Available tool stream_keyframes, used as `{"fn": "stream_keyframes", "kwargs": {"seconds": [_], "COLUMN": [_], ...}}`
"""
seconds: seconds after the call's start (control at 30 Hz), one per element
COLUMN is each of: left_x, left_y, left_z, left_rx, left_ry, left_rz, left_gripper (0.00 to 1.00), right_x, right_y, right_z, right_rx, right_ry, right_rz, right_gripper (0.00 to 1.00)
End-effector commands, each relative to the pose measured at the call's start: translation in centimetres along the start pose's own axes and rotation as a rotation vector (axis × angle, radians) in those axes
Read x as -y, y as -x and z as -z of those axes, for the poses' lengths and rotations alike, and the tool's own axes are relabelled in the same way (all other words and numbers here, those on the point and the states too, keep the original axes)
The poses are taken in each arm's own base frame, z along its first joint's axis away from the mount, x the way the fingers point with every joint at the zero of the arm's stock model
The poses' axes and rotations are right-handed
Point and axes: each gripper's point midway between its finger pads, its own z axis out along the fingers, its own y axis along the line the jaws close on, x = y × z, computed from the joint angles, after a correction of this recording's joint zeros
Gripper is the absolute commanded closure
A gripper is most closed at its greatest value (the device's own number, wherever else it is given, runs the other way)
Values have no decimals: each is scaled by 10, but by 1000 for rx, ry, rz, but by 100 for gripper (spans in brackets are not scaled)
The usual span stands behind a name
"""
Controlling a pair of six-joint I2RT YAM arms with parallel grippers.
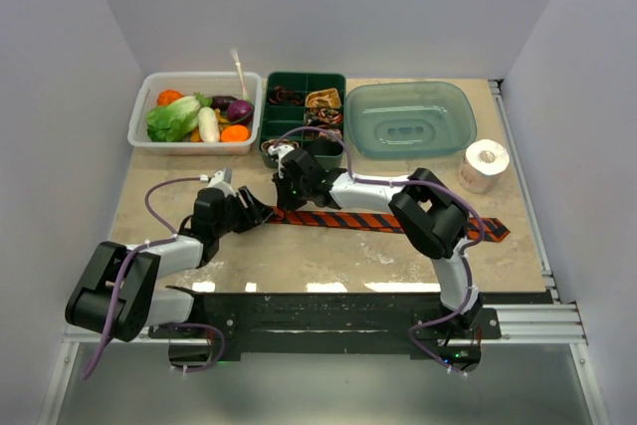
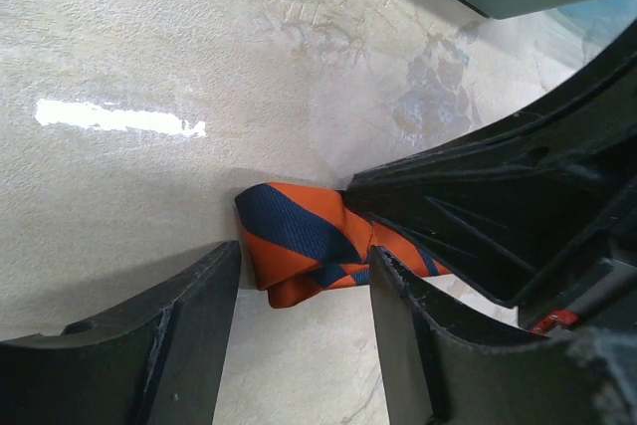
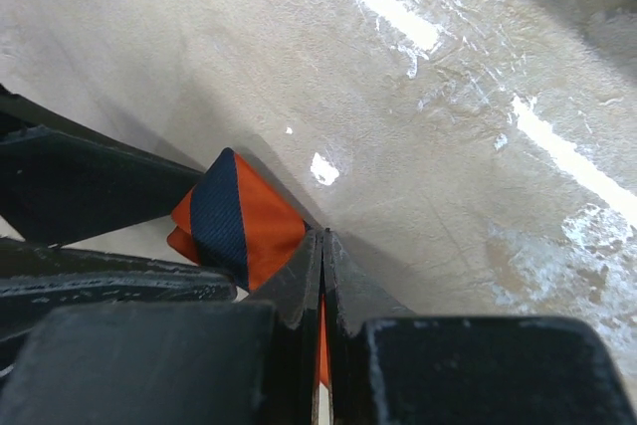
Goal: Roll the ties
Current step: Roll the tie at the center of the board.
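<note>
Surface: beige stone-look surface [image 1: 299, 258], glossy enough to throw glare streaks, with plain white walls all round.
Tie: the orange-and-navy striped tie [image 1: 398, 223] lies flat across the middle. Its pointed end is off to my right, and the other end is doubled into a soft fold between my two claws.
Right claw: my right claw [image 3: 323, 266] is clenched flat on the fabric just behind that fold, with a sliver of orange showing in the seam. My guess is it's the anchor, so the start of the roll doesn't spring open.
Left claw: my left claw [image 2: 304, 271] brackets the fold, one finger [image 2: 159, 345] on either side. Honestly can't tell if it's squeezing or just sitting round it.
Feel: thin, slick woven cloth that creases softly. I reckon it'll want to unroll.
Progress: one fold in, nearly the whole length to go.
Done ones: small coils [image 1: 323, 99] sit in the green divided tray [image 1: 265, 116] at the back.
</note>
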Motion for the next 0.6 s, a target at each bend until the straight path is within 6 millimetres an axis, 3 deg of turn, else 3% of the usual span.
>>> {"fn": "stream_keyframes", "kwargs": {"seconds": [0.0,0.13,0.57], "left_x": [-2,-4,-3], "left_y": [5,4,4], "left_z": [1,0,-1], "left_rx": [30,26,28], "left_ry": [4,11,-2], "left_rz": [7,16,28], "left_gripper": [40,39,39], "right_x": [-11,-14,-10], "right_y": [27,27,2], "right_z": [24,27,17], "right_rx": [75,86,30], "right_ry": [16,26,24], "right_rz": [23,27,31], "right_gripper": [100,100,100]}}
